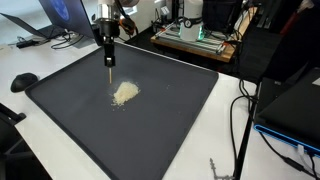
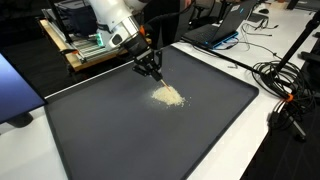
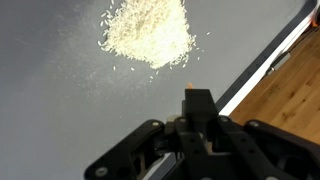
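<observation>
Pinched fingers (image 2: 151, 68) over dark desk mat (image 2: 120, 130)

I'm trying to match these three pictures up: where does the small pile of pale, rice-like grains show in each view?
Exterior view: the small pile of pale grains lies left of centre, at mid-height.
Exterior view: the pile lies almost dead centre.
Wrist view: the pile sits at the top, near the middle.
Shared landmark: the dark grey flat mat lies under the pile in all three views.
</observation>
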Robot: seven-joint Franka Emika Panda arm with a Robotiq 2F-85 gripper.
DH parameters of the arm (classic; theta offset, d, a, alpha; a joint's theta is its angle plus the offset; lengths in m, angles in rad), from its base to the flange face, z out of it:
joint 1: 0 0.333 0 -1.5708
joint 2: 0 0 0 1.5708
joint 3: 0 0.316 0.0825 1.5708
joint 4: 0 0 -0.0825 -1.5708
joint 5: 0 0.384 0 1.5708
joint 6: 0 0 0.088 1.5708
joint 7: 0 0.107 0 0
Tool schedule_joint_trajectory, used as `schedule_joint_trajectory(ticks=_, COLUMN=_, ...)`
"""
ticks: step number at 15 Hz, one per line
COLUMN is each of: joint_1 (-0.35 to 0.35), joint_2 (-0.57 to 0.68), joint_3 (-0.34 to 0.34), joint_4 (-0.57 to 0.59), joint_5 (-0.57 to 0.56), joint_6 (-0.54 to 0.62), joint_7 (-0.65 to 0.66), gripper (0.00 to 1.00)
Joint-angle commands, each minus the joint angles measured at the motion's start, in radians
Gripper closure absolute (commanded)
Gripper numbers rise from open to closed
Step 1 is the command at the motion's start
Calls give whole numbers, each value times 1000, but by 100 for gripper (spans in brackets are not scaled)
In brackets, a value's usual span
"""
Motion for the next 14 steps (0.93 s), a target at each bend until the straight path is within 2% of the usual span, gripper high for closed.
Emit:
schedule_joint_trajectory(ticks=1, joint_1=54, joint_2=-84, joint_3=-12, joint_4=-62, joint_5=-194, joint_6=41, joint_7=94, gripper=96)
schedule_joint_trajectory(ticks=5, joint_1=114, joint_2=-117, joint_3=-45, joint_4=-76, joint_5=-496, joint_6=58, joint_7=257, gripper=96)
schedule_joint_trajectory(ticks=10, joint_1=222, joint_2=-125, joint_3=-162, joint_4=-55, joint_5=-915, joint_6=12, joint_7=481, gripper=96)
schedule_joint_trajectory(ticks=12, joint_1=247, joint_2=-124, joint_3=-188, joint_4=-31, joint_5=-1068, joint_6=-25, joint_7=549, gripper=96)
schedule_joint_trajectory(ticks=13, joint_1=170, joint_2=-127, joint_3=-111, joint_4=-20, joint_5=-1160, joint_6=-45, joint_7=588, gripper=96)
schedule_joint_trajectory(ticks=14, joint_1=172, joint_2=-126, joint_3=-110, joint_4=-6, joint_5=-1223, joint_6=-69, joint_7=615, gripper=96)
